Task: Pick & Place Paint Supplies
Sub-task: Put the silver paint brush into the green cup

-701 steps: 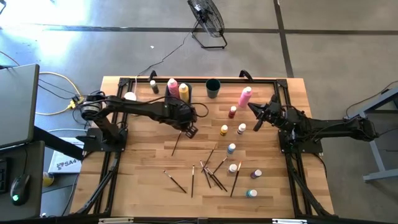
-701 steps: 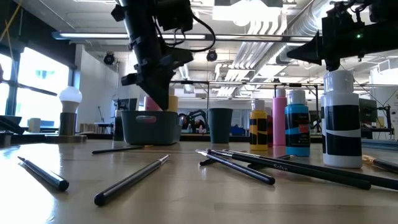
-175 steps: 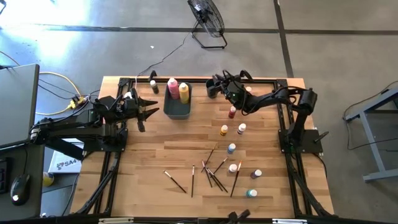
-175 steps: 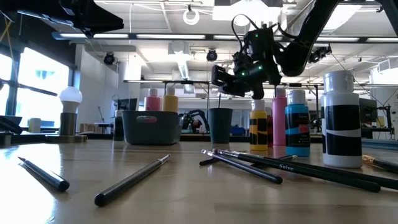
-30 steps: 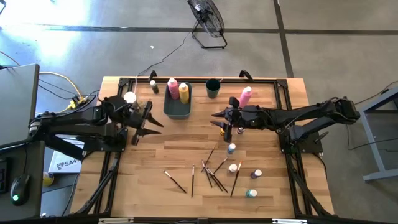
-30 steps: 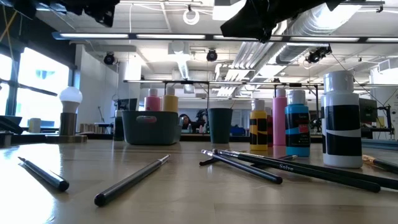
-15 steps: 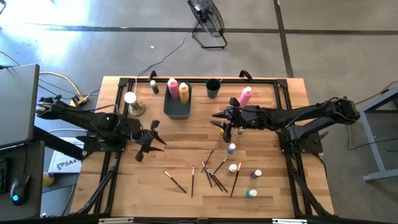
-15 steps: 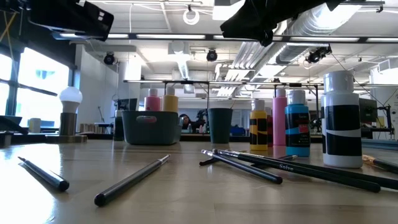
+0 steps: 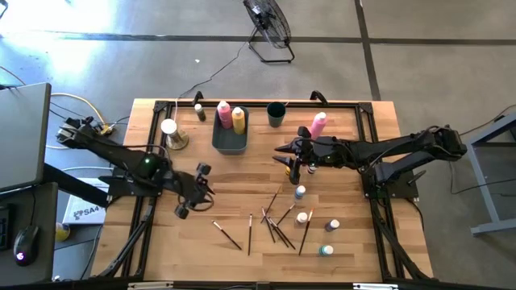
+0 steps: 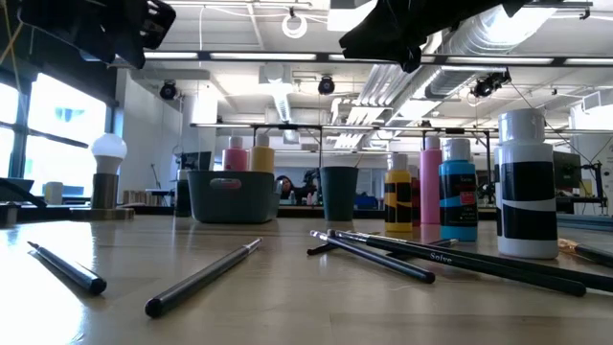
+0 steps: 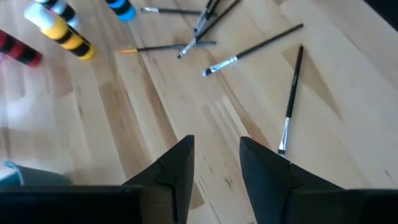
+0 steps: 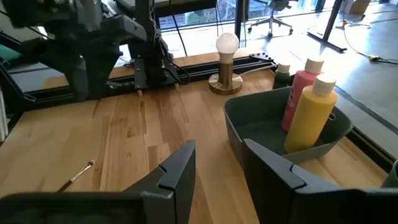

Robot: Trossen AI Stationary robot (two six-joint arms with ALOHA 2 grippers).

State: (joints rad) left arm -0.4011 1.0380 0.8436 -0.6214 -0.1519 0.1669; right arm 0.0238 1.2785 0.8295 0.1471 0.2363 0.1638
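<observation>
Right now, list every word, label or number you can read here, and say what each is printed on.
"SA4": on the white box on the floor beside the table, partly hidden.
"Solve": on a paintbrush handle lying on the table, low view; faint.
Paint bottle labels: only dark blocks, no readable text.

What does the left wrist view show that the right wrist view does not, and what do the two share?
Only the left wrist view: small paint bottles, among them a yellow one, on bare wood.
Only the right wrist view: the yellow squeeze bottle and pink squeeze bottle, plus the white light bulb.
Both: the wooden table, at least one paintbrush, at least part of the grey bin, and that arm's own empty end effector, fingers apart.
</observation>
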